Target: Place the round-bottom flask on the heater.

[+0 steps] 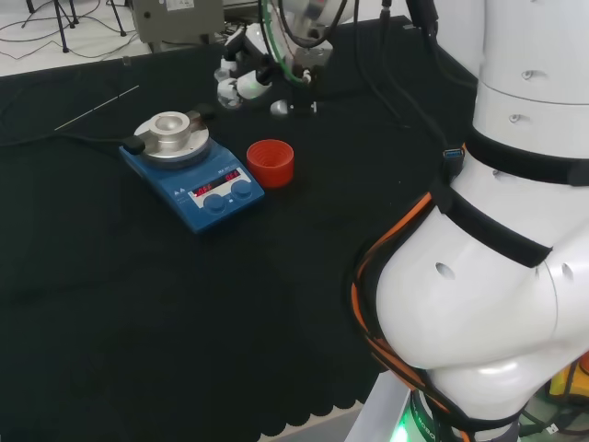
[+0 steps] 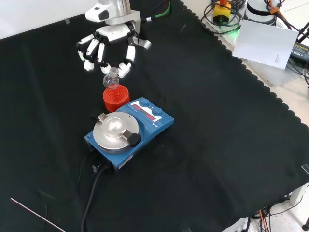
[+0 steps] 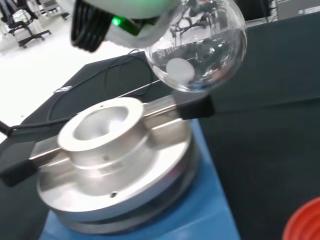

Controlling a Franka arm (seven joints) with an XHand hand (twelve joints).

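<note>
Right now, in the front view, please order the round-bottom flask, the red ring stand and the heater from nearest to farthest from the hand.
From the hand:
1. Round-bottom flask, just below the fingertips.
2. Red ring stand, directly under the flask.
3. Heater, lower in the view, beyond the stand.

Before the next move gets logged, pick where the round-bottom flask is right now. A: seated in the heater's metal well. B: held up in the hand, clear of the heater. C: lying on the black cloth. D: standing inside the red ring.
B: in the wrist view the round-bottom flask hangs above the heater, whose metal well is bare, and in the front view the hand pinches its neck.
</note>
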